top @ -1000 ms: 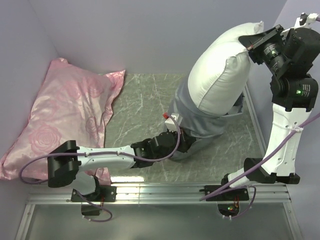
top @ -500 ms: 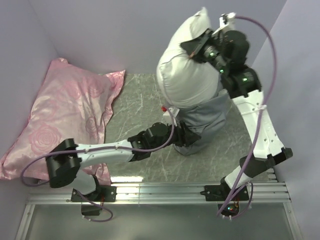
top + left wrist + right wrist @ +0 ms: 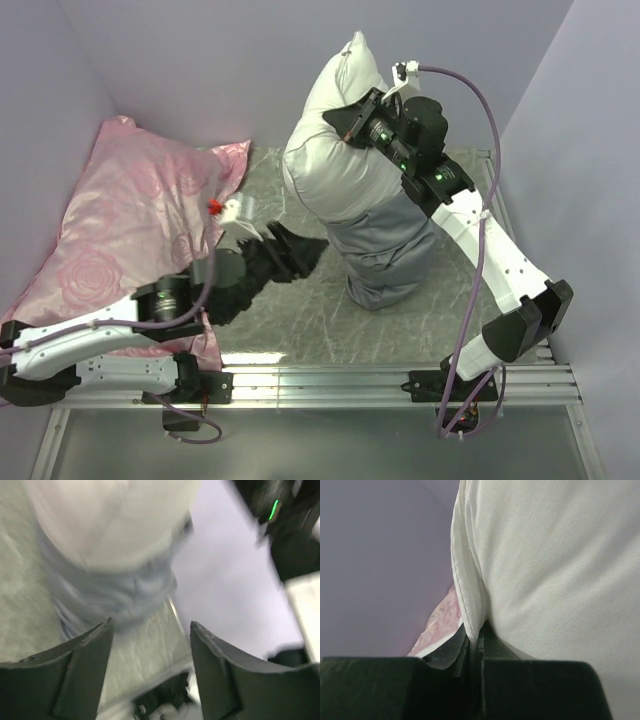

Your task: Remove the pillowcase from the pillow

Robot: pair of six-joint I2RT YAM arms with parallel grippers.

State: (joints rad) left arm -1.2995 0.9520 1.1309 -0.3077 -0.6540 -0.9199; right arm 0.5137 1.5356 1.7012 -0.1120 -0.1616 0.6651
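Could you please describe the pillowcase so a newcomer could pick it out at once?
On the grey marbled table, look right of centre, where the right gripper holds up a white pillow. The pillowcase is the matte grey fabric sack bunched around that pillow's lower end, plain, unlike the shiny pink rose-patterned pillow at far left.

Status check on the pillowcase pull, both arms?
Left gripper: jaws open, empty, beside the pillowcase. Right gripper: jaws shut on pillow seam, pillow held up. Pillowcase around its lower end only, not off. Nothing blocking.
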